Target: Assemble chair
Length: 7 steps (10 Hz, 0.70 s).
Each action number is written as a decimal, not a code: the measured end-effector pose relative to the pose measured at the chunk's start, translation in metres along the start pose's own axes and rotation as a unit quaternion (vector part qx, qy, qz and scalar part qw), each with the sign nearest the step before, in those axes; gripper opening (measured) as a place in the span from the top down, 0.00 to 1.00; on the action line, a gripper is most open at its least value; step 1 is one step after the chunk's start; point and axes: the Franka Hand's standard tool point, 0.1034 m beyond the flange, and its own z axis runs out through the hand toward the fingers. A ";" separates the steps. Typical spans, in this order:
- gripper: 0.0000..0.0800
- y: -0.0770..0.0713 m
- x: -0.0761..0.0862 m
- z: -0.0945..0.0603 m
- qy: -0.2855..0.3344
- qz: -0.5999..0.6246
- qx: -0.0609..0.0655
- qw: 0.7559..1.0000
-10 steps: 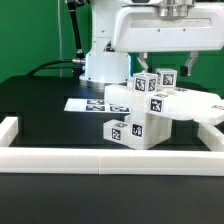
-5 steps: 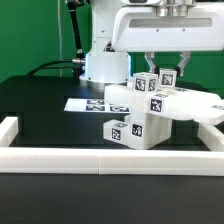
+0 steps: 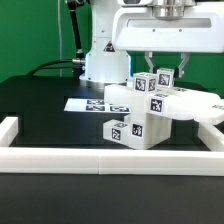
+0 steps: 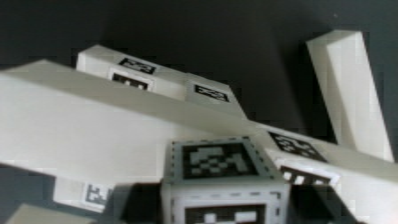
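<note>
Hand was closed from wide onto tagged upright block atop chair; grasp judged secured, part turned with hand.

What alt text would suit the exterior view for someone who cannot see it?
A robot gripper hangs shut over a cluster of white tagged chair parts on a black table. A marker board lies behind; a low white wall runs along the front.

End effector closed, pointing down
</note>
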 end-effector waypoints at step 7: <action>0.64 -0.001 0.000 0.000 -0.001 0.206 0.001 0.979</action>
